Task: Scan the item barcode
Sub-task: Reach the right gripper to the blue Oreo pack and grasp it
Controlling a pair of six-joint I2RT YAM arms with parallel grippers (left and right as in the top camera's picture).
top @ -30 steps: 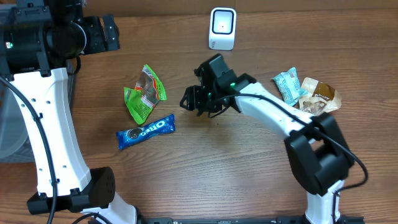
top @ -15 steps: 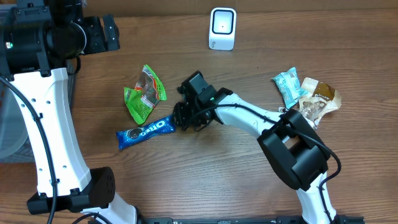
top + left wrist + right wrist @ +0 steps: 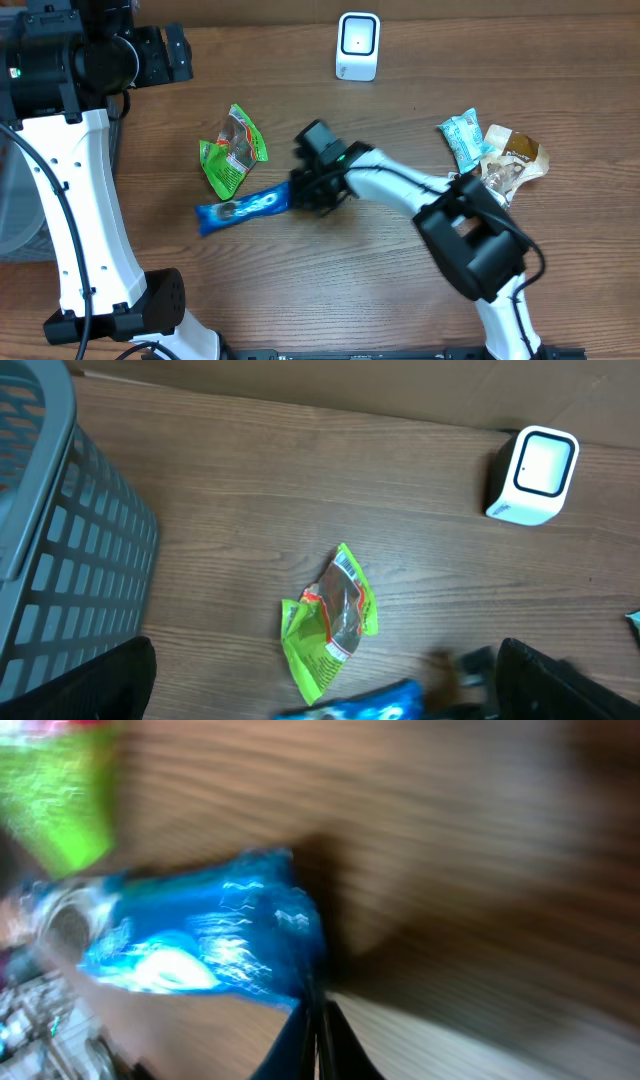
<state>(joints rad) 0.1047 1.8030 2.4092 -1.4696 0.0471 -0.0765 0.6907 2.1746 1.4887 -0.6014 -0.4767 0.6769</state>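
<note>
Your right gripper has its jaws pinched together on the right end of the blue cookie packet, which lies centre-left in the overhead frame, just below the green pouch; you are at the pick-up step, the grip apparently made; next, I judge, you must lift it and turn its barcode toward the white scanner at top centre.

cookie pack: blue | wrapper: green | scanner: white | table: brown wood-grain
</note>
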